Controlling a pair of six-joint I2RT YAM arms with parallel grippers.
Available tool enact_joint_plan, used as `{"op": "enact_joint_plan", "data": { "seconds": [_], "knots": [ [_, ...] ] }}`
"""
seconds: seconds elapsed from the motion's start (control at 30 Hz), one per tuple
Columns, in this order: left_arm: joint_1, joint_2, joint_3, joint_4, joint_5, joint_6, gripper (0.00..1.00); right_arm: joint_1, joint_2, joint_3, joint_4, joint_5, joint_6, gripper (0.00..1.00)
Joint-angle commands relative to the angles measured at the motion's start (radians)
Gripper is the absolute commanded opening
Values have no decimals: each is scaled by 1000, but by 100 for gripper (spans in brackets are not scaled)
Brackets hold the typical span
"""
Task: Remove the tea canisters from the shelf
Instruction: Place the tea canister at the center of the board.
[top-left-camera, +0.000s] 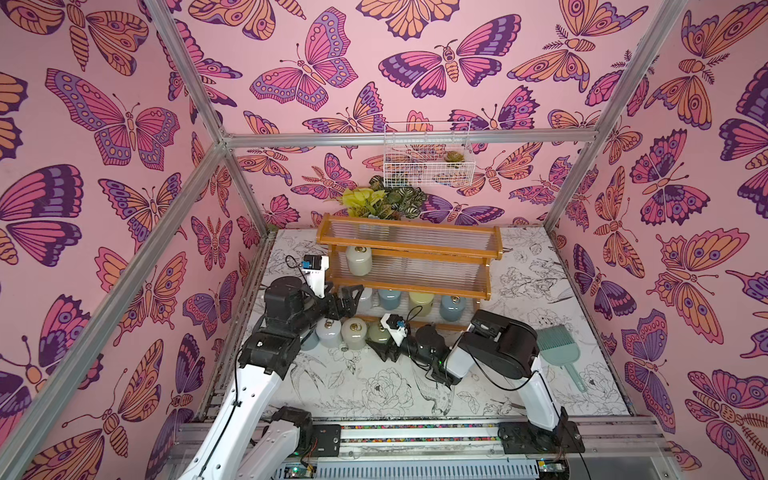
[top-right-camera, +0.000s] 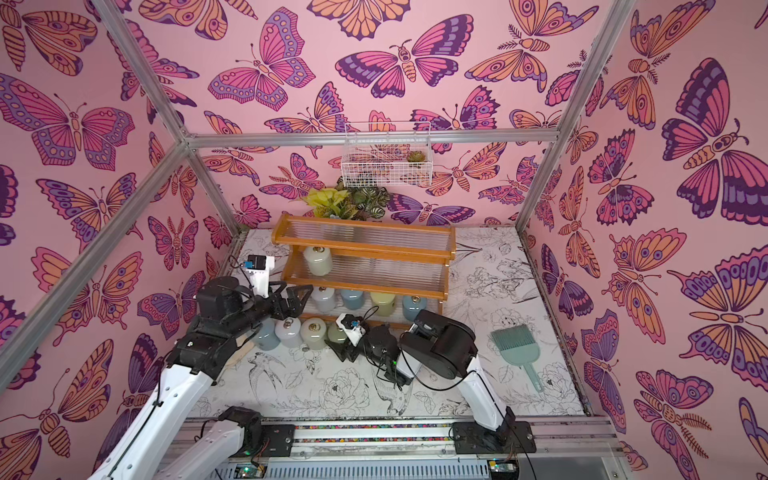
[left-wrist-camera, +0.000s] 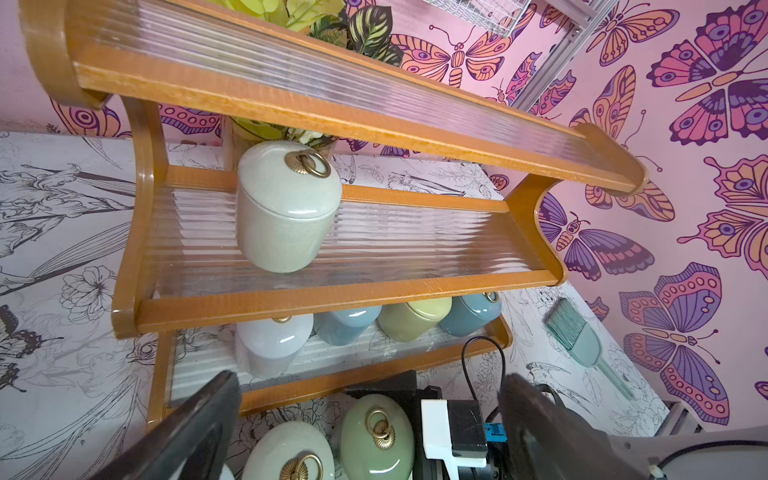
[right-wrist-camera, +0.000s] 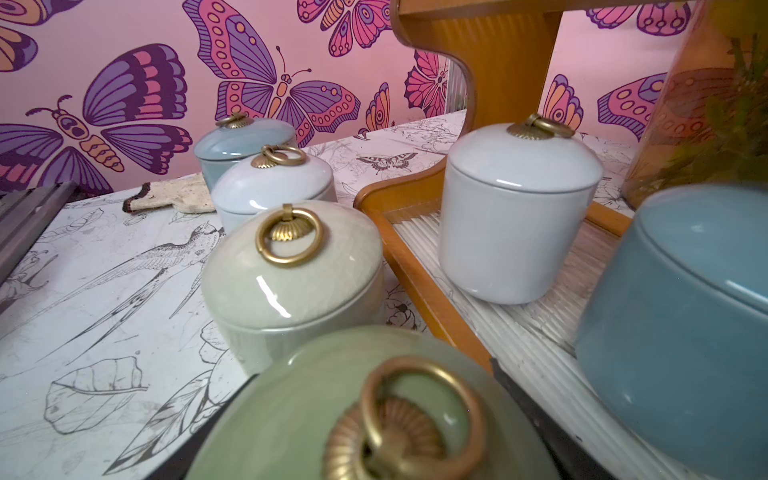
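- Five tea canisters (top-left-camera: 358, 261) on the shelf (top-left-camera: 409, 247), four on the counter (top-left-camera: 374, 390).
- Your left claw (top-left-camera: 350, 301) gapes empty.
- Your right claw (top-left-camera: 377, 340) straddles the sage canister (right-wrist-camera: 291, 399); grip unclear.

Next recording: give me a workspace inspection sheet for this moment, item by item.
Surface: white table, line-drawn flowers and birds.
Job's things: shelf holds five tea canisters: cream canister on middle tier, four on bottom; four more on the table in front.
Clutter: teal brush, plant behind shelf, wire basket on wall, knit cloth.
End effectors: left end effector open, empty, in front of middle tier; right end effector straddles sage green canister, contact unclear.
Cables: black cable loop at right wrist camera.
Surroundings: butterfly walls, aluminium frame.
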Motion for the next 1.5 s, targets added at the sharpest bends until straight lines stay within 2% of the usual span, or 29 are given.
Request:
{"op": "enact_joint_plan", "data": {
  "seconds": [0.0,0.33,0.4,0.43,0.73,0.93,1.17,1.47],
  "knots": [
    [-5,-34,6,-19,-14,-1,100,4,14,3,27,13,24,85],
    [-5,-57,-3,-26,-18,-1,100,4,-51,-14,26,23,-4,91],
    [-6,-57,-4,-23,-16,1,100,4,-75,-27,26,38,-10,94],
    [-5,-57,-3,-22,-13,1,100,5,-89,-34,26,47,-17,99],
    [-5,-41,-10,-12,-21,-2,100,3,-241,-97,26,77,-41,99],
    [-5,-31,-12,-2,-77,-27,100,3,-368,-111,2,109,-49,99],
    [-5,-50,-2,7,-93,-31,100,-5,-454,53,-278,169,-52,99],
    [-5,-55,-2,7,-61,-26,100,-54,-349,308,-459,140,-68,99]
  ]
}}
